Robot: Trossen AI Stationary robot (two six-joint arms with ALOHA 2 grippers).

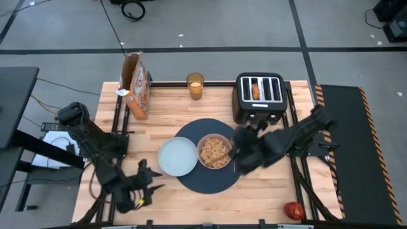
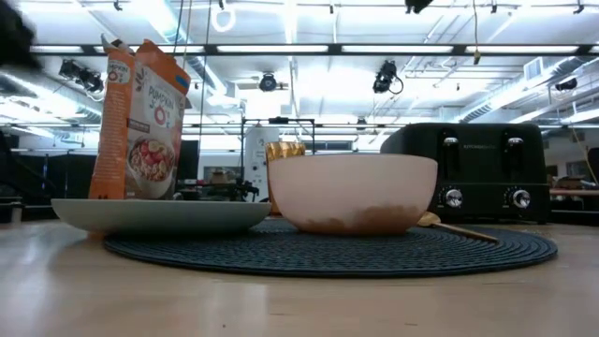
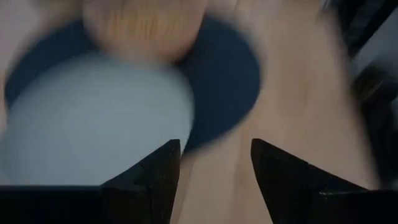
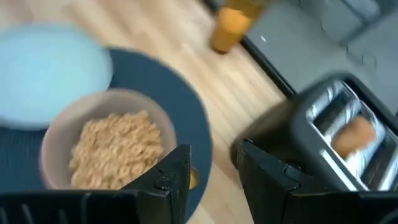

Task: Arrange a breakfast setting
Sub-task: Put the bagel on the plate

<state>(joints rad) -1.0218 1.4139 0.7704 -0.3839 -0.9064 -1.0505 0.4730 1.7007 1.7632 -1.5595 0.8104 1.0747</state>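
Note:
The dark-blue mat [image 1: 206, 175] lies at the table's middle. On it stands the pinkish bowl [image 1: 214, 151], full of cereal. The pale plate [image 1: 178, 156] rests on the mat's left edge. The gold spoon [image 2: 451, 226] lies on the mat right of the bowl. The juice glass [image 1: 195, 86] stands at the far edge. A slice of toast [image 1: 255, 90] sticks up in the toaster [image 1: 259, 95]. The red apple [image 1: 293, 210] lies near the right front corner. My right gripper [image 4: 211, 167] is open above the mat's right part, beside the bowl. My left gripper [image 3: 214, 163] is open and empty near the front left.
The cereal box [image 1: 137, 86] stands at the far left. Bare wood lies in front of the mat and to its right. Black frame rails run along both table sides.

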